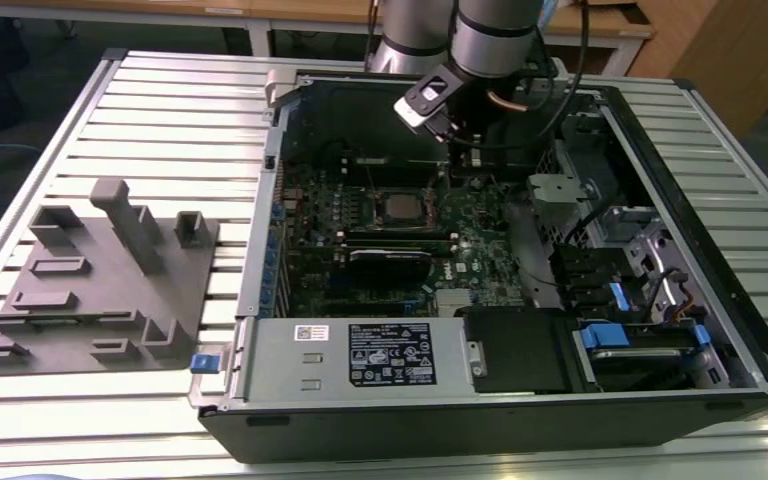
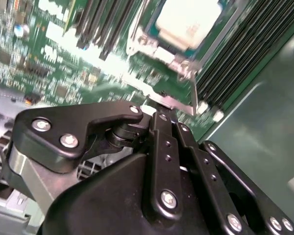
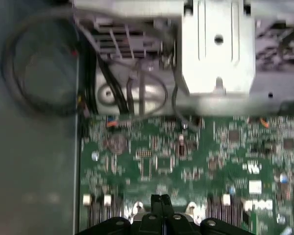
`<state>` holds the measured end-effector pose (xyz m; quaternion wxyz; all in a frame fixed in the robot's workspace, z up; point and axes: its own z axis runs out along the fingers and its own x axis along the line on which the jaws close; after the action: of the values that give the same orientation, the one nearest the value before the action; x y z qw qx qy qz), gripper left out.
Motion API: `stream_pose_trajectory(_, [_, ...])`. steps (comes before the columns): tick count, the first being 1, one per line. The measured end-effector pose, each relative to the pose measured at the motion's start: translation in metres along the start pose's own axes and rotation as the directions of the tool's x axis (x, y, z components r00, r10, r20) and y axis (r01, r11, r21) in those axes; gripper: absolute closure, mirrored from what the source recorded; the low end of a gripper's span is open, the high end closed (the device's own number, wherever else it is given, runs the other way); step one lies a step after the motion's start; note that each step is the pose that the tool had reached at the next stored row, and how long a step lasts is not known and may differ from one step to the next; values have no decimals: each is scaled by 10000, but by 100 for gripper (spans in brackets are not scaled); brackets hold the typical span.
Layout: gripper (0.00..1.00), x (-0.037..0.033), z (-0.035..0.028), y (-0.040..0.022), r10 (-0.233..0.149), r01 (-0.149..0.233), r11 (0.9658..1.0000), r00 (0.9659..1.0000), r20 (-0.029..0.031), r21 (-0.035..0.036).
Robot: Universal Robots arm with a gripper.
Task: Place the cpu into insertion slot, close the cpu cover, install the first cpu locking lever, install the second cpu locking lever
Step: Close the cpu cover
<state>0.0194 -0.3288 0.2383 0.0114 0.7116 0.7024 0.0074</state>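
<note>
The cpu [image 1: 398,207] lies flat in the insertion slot [image 1: 369,207] on the green board inside the open computer case; its pale metal top [image 2: 188,19] also shows in the second wrist view. The silvery cpu cover [image 2: 137,45] frames the chip. My gripper [image 1: 466,170] hangs over the board, beside the socket toward the exterior view's right. In both wrist views its black fingers [image 2: 159,128] are pressed together with nothing between them, the tips [image 3: 160,201] just above a silvery metal strip [image 2: 169,102] at the socket's edge.
Long black memory slots [image 1: 387,240] run beside the socket. A silver power supply [image 1: 357,355] fills the case's near side, and a drive cage with blue tabs [image 1: 611,300] and cables stand at the exterior view's right. A grey fixture [image 1: 91,280] sits on the slatted table.
</note>
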Motion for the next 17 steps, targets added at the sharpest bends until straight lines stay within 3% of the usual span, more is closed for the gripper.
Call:
stream_pose_trajectory(6, [89, -2, -4, -237, 7, -7, 10000, 10000, -3, -16])
stream_pose_trajectory(13, [89, -3, -5, -253, 6, -6, 10000, 10000, -3, -15])
stream_pose_trajectory(14, [89, -3, -3, -254, 5, -5, 10000, 10000, -5, 21])
stream_pose_trajectory(15, [89, -3, 1, -254, 6, -6, 9999, 10000, 0, 103])
stream_pose_trajectory(17, [89, -3, 10, -254, 4, -4, 9995, 10000, 13, 329])
